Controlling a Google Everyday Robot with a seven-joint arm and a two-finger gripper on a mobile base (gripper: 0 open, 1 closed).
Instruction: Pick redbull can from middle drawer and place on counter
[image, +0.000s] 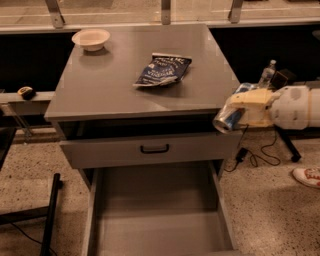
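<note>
My gripper (239, 111) is shut on the redbull can (227, 120), a slim blue-and-silver can held tilted with its shiny end toward the lower left. It hangs in the air just off the right front corner of the counter (125, 85), about level with its top edge. The middle drawer (155, 220) stands pulled out below, its grey floor bare. My white arm reaches in from the right edge of the view.
A dark blue snack bag (163, 69) lies mid-counter and a pale bowl (91, 38) sits at the back left. The drawer front with a black handle (154, 148) is above the open drawer. A water bottle (266, 74), cables and a shoe (307, 176) lie to the right.
</note>
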